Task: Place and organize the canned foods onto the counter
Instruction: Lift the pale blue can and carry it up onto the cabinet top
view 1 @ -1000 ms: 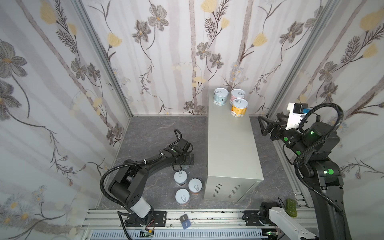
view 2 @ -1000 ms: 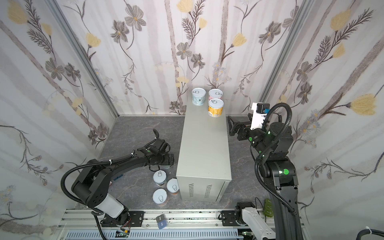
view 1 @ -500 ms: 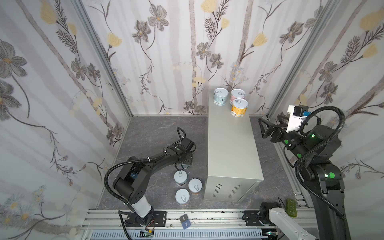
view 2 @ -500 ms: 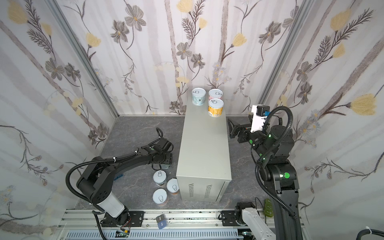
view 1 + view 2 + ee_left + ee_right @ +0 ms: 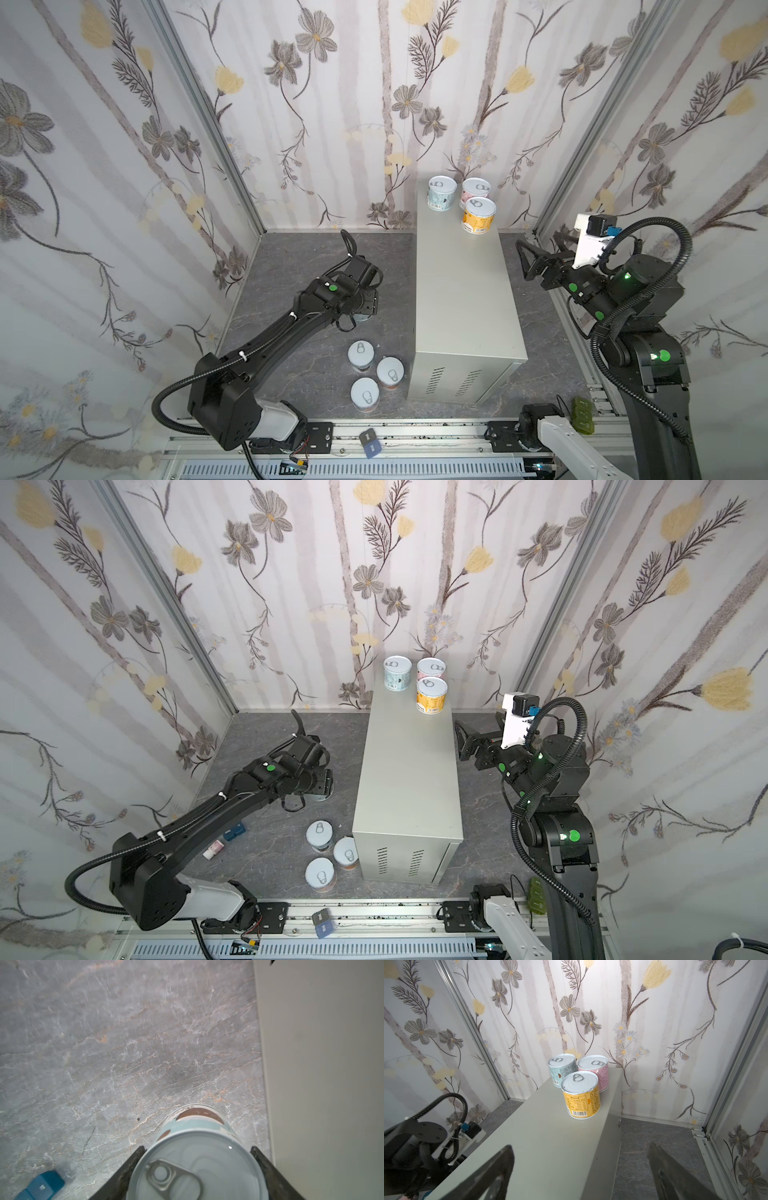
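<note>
The held can [image 5: 197, 1167] is pale blue with a silver pull-tab lid. It is upright, well above the floor [image 5: 124, 1043], just beside the long side wall of the counter [image 5: 461, 291]. The left pincer [image 5: 197, 1148] is closed on it, with one black finger on each side near the lid. The can is already off the floor.

This looks like the pick-up step. Next the can has to go straight up past the top edge, then sideways over the top, and be set down flat.

The pale blue can [image 5: 441, 198], pink can [image 5: 476, 192] and orange can [image 5: 479, 215] sit together at the far end of the top. The rest of the top is bare, but it is narrow, so the can should land away from the edges.

Three floor cans [image 5: 390, 372] wait close together by the near end. The right pincer [image 5: 580, 1146] is wide open and holds nothing. It hangs at the counter's other long side.
</note>
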Controlling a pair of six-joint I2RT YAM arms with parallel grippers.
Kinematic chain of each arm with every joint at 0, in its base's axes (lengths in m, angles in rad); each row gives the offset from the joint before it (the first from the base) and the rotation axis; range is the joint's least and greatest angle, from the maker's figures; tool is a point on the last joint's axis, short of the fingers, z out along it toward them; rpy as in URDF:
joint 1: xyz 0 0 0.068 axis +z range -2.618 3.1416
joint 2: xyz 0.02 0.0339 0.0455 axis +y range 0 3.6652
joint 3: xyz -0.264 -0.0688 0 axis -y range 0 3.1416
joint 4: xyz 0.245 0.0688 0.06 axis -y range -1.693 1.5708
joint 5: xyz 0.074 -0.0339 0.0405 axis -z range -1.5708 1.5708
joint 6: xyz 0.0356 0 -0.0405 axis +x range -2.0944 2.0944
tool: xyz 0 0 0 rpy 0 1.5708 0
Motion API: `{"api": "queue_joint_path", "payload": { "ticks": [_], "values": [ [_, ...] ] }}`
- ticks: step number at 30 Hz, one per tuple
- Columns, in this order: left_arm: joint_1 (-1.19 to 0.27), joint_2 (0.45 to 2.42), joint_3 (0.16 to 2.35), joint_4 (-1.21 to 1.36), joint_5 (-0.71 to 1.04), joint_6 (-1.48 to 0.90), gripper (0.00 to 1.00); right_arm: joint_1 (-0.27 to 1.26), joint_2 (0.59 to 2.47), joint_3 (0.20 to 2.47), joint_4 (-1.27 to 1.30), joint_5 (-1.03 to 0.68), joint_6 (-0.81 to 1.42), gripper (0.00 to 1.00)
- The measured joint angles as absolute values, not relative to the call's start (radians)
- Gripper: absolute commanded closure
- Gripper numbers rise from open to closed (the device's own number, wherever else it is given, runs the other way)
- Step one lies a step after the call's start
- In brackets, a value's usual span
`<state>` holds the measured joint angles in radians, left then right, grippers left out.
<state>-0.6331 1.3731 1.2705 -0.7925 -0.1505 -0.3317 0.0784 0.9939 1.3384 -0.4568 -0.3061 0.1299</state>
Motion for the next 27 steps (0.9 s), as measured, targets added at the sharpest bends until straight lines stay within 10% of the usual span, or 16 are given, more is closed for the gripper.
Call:
{"api": "queue_joint_path", "payload": {
  "ticks": [27],
  "values": [
    [-0.951,1.837,2.637,-1.492,0.036,-0.132,0.43,0.078,0.901,1.209,-0.508,-0.315,0.13,0.0]
  ]
}}
